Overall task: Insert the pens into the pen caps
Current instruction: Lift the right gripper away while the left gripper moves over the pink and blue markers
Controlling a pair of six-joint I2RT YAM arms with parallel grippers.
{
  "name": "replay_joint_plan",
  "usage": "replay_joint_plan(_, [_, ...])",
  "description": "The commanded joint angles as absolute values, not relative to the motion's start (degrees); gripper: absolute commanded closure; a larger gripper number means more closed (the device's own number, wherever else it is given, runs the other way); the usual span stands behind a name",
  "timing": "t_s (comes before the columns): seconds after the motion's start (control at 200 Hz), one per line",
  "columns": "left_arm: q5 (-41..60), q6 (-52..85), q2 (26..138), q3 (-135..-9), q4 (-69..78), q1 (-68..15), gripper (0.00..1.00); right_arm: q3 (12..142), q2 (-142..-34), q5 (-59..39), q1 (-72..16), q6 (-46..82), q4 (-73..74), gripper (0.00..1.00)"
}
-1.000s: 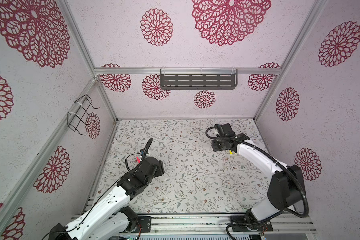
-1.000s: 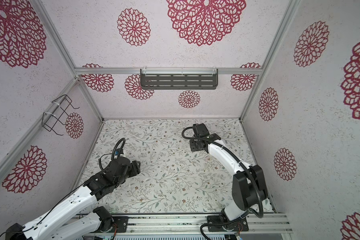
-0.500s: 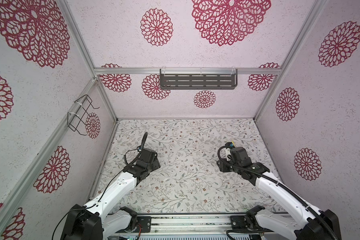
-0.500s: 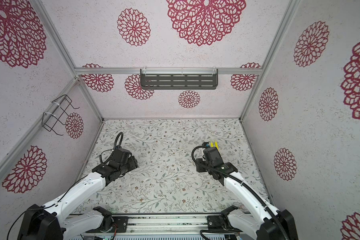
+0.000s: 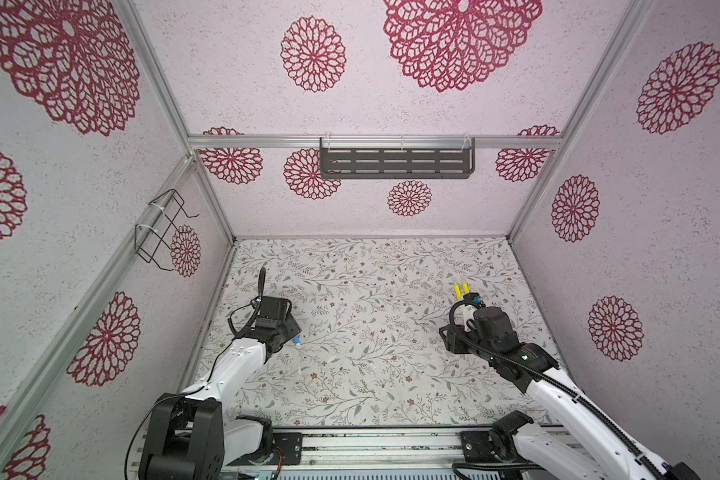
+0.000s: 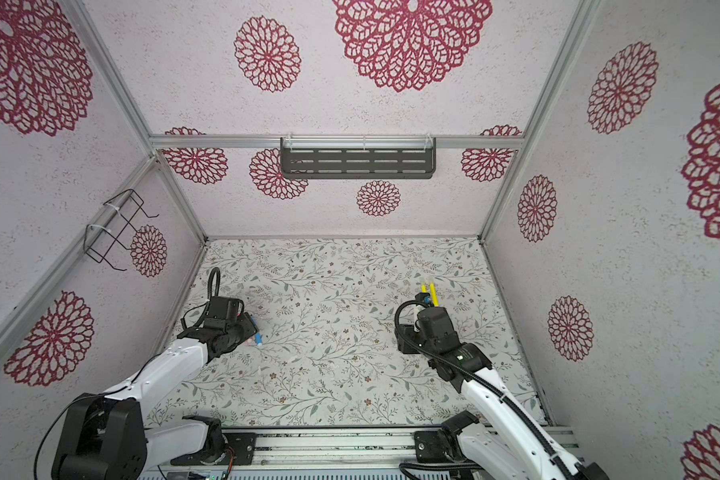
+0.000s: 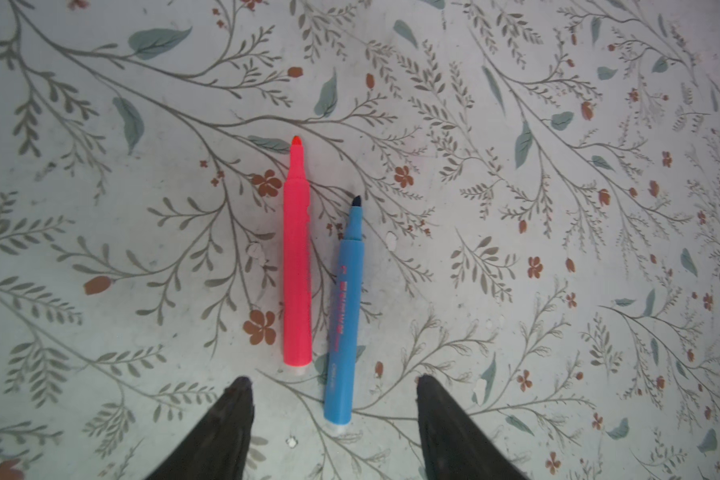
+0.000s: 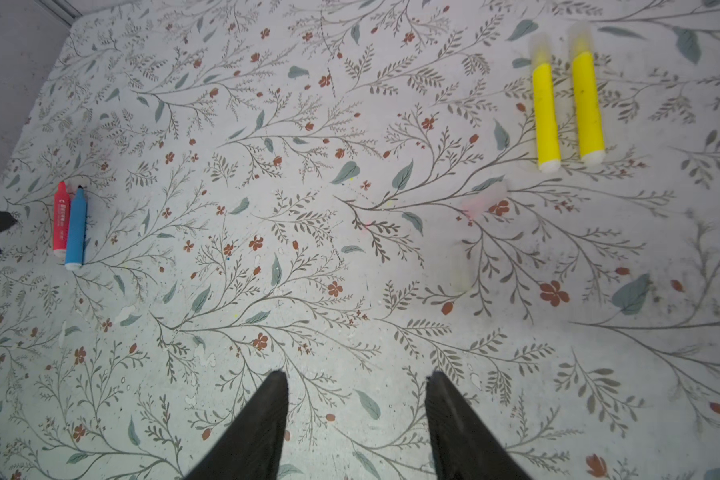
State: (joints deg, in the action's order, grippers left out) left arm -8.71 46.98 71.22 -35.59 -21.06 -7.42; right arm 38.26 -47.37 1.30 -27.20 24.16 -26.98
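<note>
Both gape empty: left gripper [image 7: 333,379] just behind pink pen [image 7: 297,257] and blue pen [image 7: 344,324], right gripper [image 8: 356,374] short of yellow pens [image 8: 546,112].

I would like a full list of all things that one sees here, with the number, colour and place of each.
pink-red pen: one, pink-red, table's left side, uncapped
blue pen: one, blue, beside the pink-red pen, uncapped
yellow pens: two, yellow, side by side, table's right side
clear caps: two, colourless, seemingly on the yellow pens' tips
loose cap: one, faint pinkish-clear, near the yellow pens
table: one, floral
shelf: one, dark grey, back wall
wire basket: one, black, left wall
left gripper: black jaws open, empty
right gripper: black jaws open, empty
</note>
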Motion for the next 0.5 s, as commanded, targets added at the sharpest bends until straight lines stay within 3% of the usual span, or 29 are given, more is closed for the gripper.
replay_joint_plan(0.0, [-6.9, 46.6, 72.3, -34.7, -17.8, -5.7, 0.35, 38.8, -46.1, 3.9, -27.2, 25.9, -30.4, 0.43])
replay_joint_plan(0.496, [-6.8, 45.0, 78.6, -37.3, -17.4, -4.2, 0.39, 36.6, -42.6, 3.7, -27.2, 29.1, -29.2, 0.43])
